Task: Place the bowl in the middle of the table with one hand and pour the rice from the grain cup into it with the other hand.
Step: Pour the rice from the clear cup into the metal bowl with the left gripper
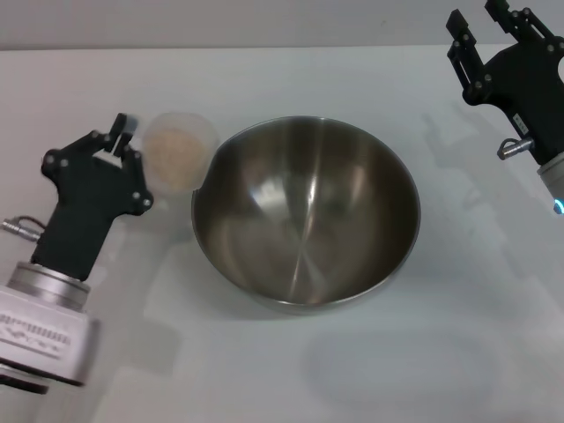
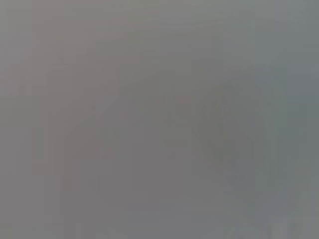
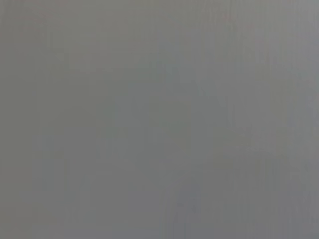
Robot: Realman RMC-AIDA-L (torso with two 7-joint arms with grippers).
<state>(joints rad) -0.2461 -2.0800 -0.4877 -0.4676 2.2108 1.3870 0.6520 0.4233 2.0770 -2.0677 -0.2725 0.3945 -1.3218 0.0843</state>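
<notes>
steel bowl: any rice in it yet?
Empty. The large round stainless-steel bowl shows bare metal inside; the pale rice sits in the small clear plastic cup beside it.

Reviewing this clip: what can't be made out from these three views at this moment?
- Left wrist and right wrist views: uniform grey blur, nothing recognisable.
- Head view: whether the left gripper actually grips the grain cup; its fingers hide the cup's handle side.
- Head view: the right gripper is cut off by the top edge.
- Head view: the depth of the rice.
</notes>
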